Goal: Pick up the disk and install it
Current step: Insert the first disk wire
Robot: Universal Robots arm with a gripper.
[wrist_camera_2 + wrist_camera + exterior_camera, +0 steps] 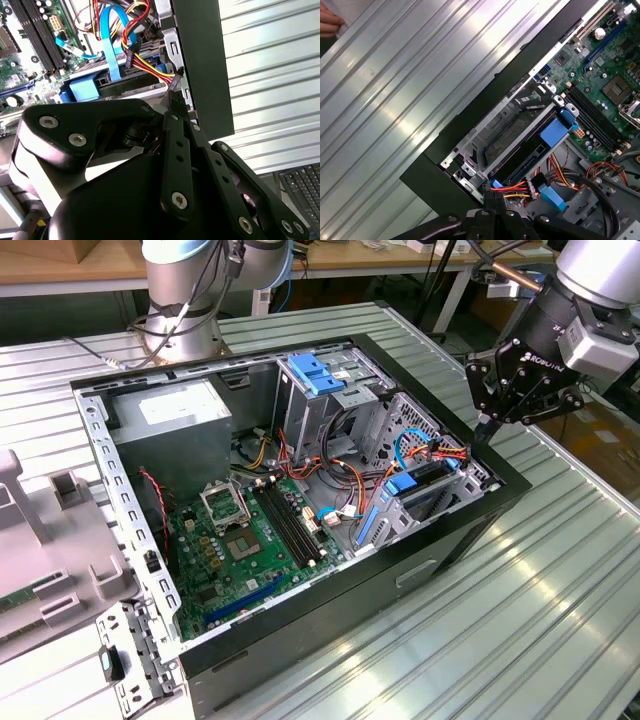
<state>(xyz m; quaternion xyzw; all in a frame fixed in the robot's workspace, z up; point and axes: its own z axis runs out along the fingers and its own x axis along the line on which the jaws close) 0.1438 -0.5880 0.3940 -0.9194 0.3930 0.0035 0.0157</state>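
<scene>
One white label sits on the grey power supply [172,412], at the far end of the computer case [450,540] from my pincer [483,430]; I cannot read its print. The pincer is closed, tip against tip, just above the near corner of the case. The disk [527,150] lies in its bay to one side of the tips, beside red and yellow cables [512,187]. The first wrist view gives me a person's hand [329,22] on the ribbed table [395,100]; the second wrist view gives a keyboard [300,192].

Computer cases [330,580]: one, lying open
Disks [530,150]: one, in blue carrier
Power supplies [175,420]: one
Motherboards [235,550]: one
Grippers [487,423]: one
</scene>
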